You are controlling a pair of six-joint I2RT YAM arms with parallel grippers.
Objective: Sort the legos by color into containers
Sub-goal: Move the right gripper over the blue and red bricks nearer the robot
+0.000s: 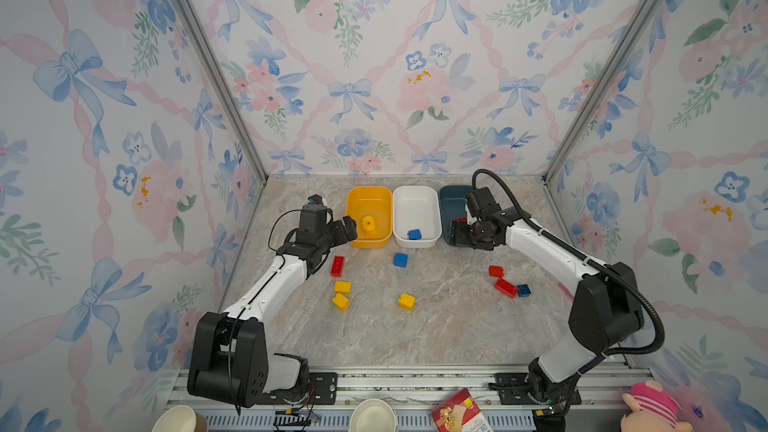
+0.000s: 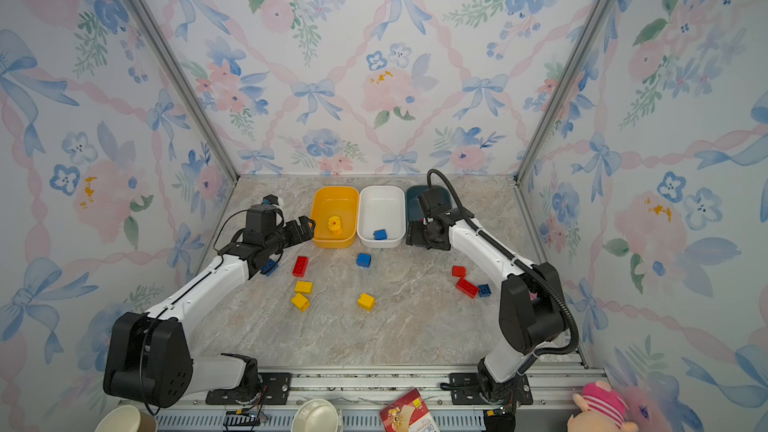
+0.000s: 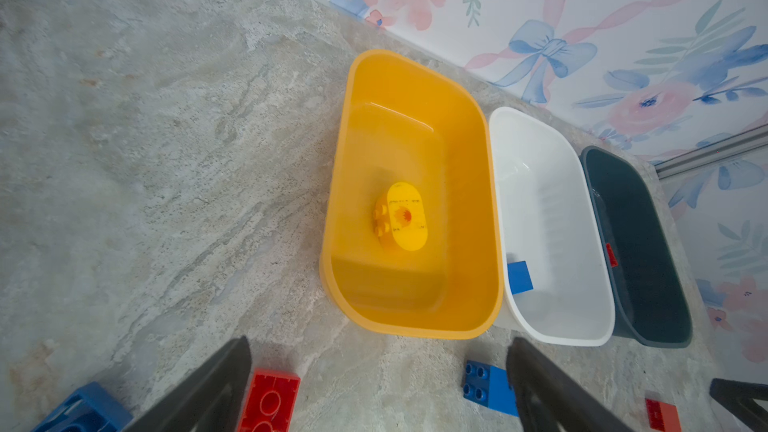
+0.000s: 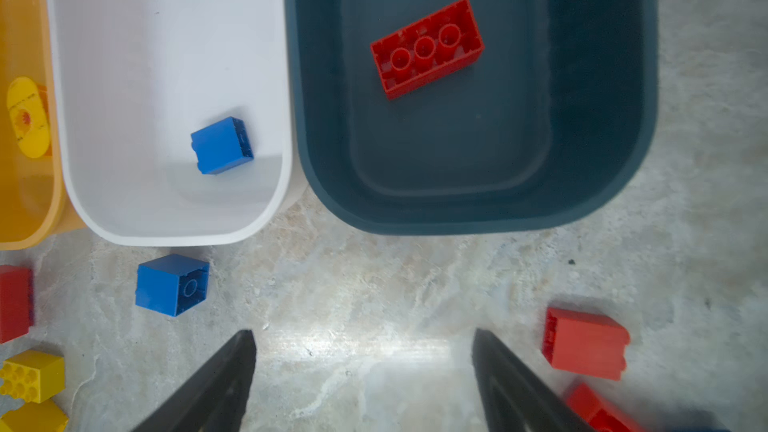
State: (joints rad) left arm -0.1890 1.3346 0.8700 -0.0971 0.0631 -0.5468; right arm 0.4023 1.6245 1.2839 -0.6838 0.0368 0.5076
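Three are sorted: yellow piece (image 3: 401, 218), blue brick (image 4: 222, 145), red brick (image 4: 427, 47), one per tub (image 4: 166, 56). About nine loose bricks (image 1: 400, 260) are left. Jaws of left gripper (image 3: 380, 342) and right gripper (image 4: 363, 332) are spread wide, nothing held.

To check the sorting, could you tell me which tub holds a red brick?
The dark teal tub, rightmost in both top views: a red oblong brick lies inside; the others hold yellow and blue.
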